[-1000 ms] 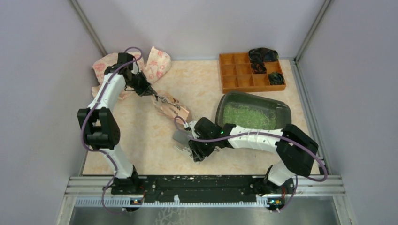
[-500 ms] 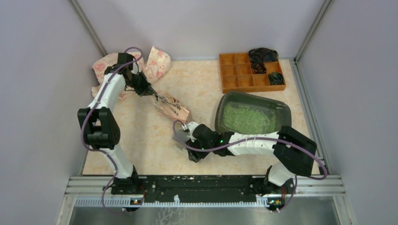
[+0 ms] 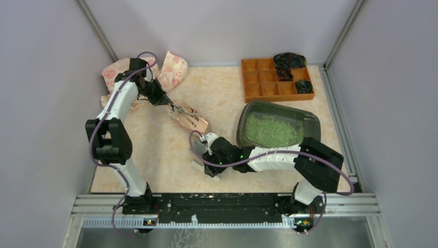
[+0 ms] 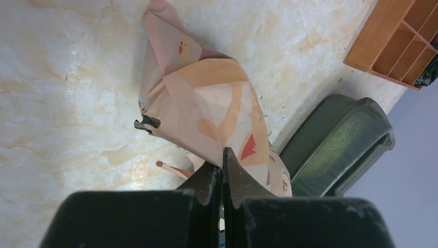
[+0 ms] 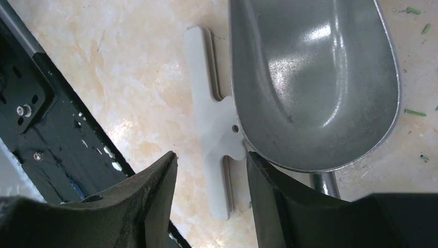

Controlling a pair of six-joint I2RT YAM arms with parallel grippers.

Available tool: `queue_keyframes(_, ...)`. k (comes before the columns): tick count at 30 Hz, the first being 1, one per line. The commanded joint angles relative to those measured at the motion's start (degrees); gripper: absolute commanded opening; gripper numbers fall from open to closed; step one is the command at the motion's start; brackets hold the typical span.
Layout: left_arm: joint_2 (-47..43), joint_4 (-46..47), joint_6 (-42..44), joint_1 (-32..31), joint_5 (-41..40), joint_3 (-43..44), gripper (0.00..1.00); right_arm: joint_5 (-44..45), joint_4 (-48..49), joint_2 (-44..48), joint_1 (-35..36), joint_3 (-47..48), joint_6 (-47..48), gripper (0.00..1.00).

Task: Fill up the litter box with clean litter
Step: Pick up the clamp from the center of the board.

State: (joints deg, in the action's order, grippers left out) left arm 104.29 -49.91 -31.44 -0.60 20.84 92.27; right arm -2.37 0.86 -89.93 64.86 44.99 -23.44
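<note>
The litter box [image 3: 307, 120] lies at the right of the table with clean litter [image 3: 271, 130] covering its floor; both also show in the left wrist view, the box [image 4: 310, 139] and the litter [image 4: 333, 147]. My left gripper [image 3: 169, 105] is shut on the top edge of a peach printed paper bag [image 3: 190, 119], and the pinch shows in the left wrist view [image 4: 222, 157] on the bag [image 4: 206, 111]. My right gripper [image 5: 212, 175] is open low over the table. A flat white plastic piece [image 5: 214, 129] lies between its fingers. The empty grey metal scoop [image 5: 315, 77] lies just beside the right finger.
An orange compartmented organiser [image 3: 276, 78] stands at the back right, some cells holding dark items. Floral cloth bags [image 3: 173, 70] lie at the back left. The black frame rail [image 5: 31, 103] runs close to my right gripper. A few stray green grains [image 5: 413, 112] dot the table.
My right arm has shifted a little to the left and stretched out lower over the scoop. The left arm and the bag have not moved.
</note>
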Motion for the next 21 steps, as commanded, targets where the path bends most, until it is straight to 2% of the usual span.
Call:
queue_keyframes(1, 0.5, 1.9, 0.8, 0.2, 1.1, 0.3, 0.0, 1.2, 3.6, -0.9, 0.6, 2.1, -0.3, 0.52)
queue_keyframes(11, 0.5, 2.3, 0.9, 0.2, 2.0, -0.1, 0.0, 6.6, 2.6, -2.7, 0.6, 2.7, -0.1, 0.52)
queue_keyframes(18, 0.3, 2.3, 1.0, 0.2, 2.2, 0.0, 0.0, 3.9, 4.4, -4.5, 0.6, 4.5, 0.9, 0.38)
queue_keyframes(21, 0.6, 1.2, 1.7, 0.2, 2.9, 0.9, 0.06, 3.2, 4.7, -3.8, 0.6, 4.6, 1.3, 0.36)
